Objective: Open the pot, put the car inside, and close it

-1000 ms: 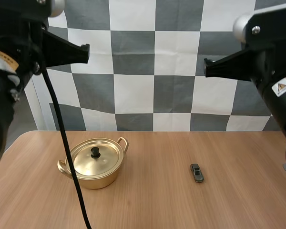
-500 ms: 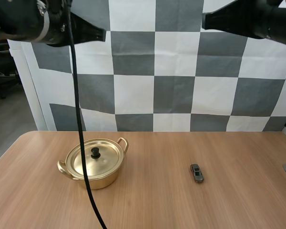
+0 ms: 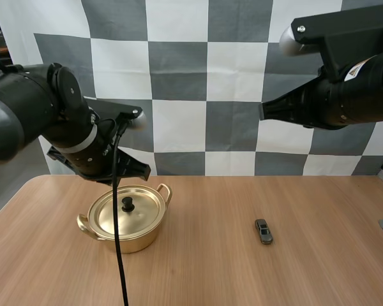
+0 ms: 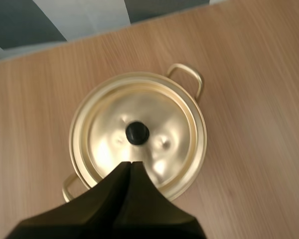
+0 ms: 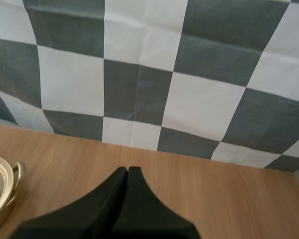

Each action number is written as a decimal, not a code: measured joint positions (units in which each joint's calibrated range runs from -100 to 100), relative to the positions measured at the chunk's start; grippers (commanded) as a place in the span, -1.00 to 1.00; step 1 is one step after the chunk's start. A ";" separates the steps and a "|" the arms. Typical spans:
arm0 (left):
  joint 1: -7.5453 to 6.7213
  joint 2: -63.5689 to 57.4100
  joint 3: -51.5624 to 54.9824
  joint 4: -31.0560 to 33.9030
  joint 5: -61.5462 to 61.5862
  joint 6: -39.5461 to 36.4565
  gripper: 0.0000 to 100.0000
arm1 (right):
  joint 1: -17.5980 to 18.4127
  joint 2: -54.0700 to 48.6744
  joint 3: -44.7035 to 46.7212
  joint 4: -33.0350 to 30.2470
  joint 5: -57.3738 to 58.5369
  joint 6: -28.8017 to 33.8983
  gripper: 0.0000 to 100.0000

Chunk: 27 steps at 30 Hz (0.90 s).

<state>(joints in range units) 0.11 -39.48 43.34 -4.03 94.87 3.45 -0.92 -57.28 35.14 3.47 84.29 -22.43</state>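
Pot (image 3: 124,218) is seen on the table (image 3: 204,274), covered by its lid (image 3: 127,210); the car (image 3: 263,231) is laid well apart, to its right. Left gripper (image 4: 130,164) is held above the lid with fingers pressed together, nothing gripped. Right gripper (image 5: 127,170) is likewise closed and empty.

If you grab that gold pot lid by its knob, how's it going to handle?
Probably light: the lid looks like thin, shiny metal. The small round black knob is its only raised hold, so a pinch there may let the lid tilt or swing. No clasp shows at the rim of the pot, so it should lift straight off.
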 measured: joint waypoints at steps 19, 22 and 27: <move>0.00 0.00 -8.20 1.10 3.30 7.72 1.00 | 0.00 -1.68 0.00 1.27 15.71 -0.19 -1.00; 0.00 0.00 -11.49 0.98 4.37 7.17 1.00 | 0.00 -1.68 0.00 1.31 15.71 -0.19 -1.00; 0.00 0.00 -13.90 1.25 -0.09 4.01 1.00 | 0.00 -1.68 0.00 1.31 15.71 -0.19 -1.00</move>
<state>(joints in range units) 0.11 -39.48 29.44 -2.77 94.78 7.46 -0.92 -58.96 35.14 4.79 100.00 -22.62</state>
